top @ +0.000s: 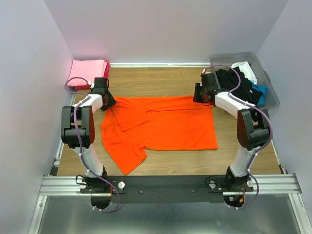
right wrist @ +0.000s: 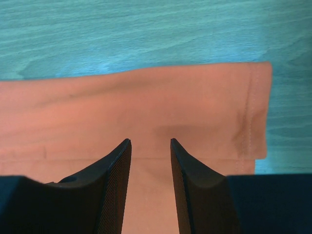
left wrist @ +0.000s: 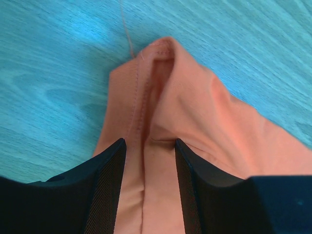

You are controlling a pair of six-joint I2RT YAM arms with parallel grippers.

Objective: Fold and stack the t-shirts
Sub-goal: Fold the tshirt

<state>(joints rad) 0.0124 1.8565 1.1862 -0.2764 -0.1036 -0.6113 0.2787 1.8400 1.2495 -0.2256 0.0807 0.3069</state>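
Top view hides your fingertips. On the wrist cams, left gripper [left wrist: 148, 146] sits parted astride a raised fold of the orange t-shirt [top: 165, 124], which is spread mid-scene. Right gripper [right wrist: 150, 144] is parted over its far-right hem. The far-right bin [top: 231, 56] holds a tangled black shirt [top: 234, 83], white shirt [top: 245, 68] and blue shirt [top: 259, 90].

The right arm [top: 251, 129] hides part of the bin [top: 271, 91], where the heaped shirts [top: 242, 84] blur, perhaps three of them.

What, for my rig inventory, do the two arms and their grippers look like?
Both the left arm and right arm have black links joined by white housings, with a lilac cable looping along each. The left gripper and right gripper have two black, tapered fingers with finely meshed inner pads.
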